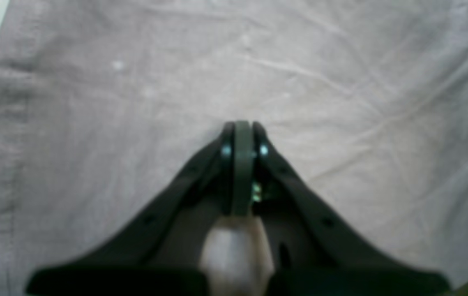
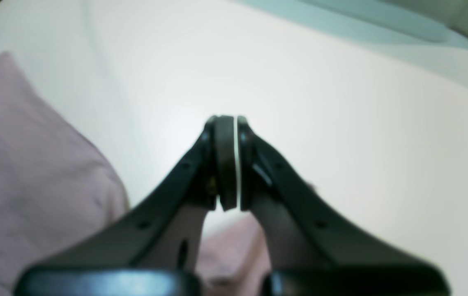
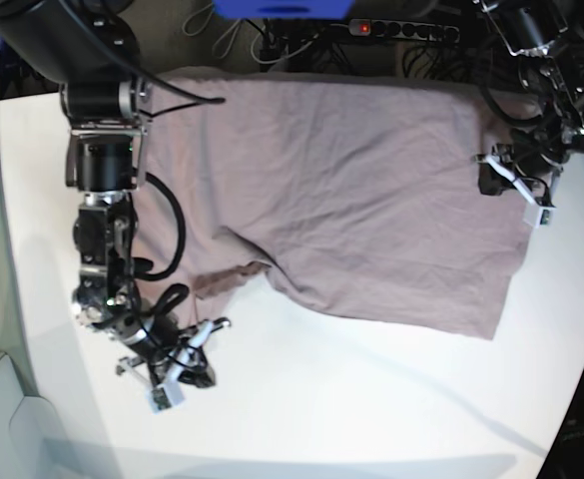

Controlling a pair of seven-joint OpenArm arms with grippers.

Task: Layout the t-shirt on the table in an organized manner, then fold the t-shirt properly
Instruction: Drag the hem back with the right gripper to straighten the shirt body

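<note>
Two pincers show in these views, both clenched.

Left wrist view: the left pincer (image 1: 240, 127) has its jaws pressed together over the t-shirt (image 1: 258, 74), which fills nearly the whole picture with light creases and a hem at the left edge. Pale cloth seems bunched low between the fingers, so it may be pinching fabric; the blur leaves that uncertain.

Right wrist view: the right pincer (image 2: 227, 121) is likewise clenched, pointing out over the bare counter (image 2: 340, 123). Mauve cloth lies to the left and below, and whether any is caught in the jaws I cannot tell.

Base view: the t-shirt (image 3: 351, 190) lies spread across the far half of the counter (image 3: 371, 399), still wrinkled, its near left part puckered beside the right arm. The left pincer (image 3: 501, 175) sits at the shirt's right edge; the right pincer (image 3: 177, 374) hangs near the front, just off the cloth.

The likely trouble: pulling with an uneven or slipping pinch would drag the shirt askew or over the far edge, and folding over those wrinkles would set them.
</note>
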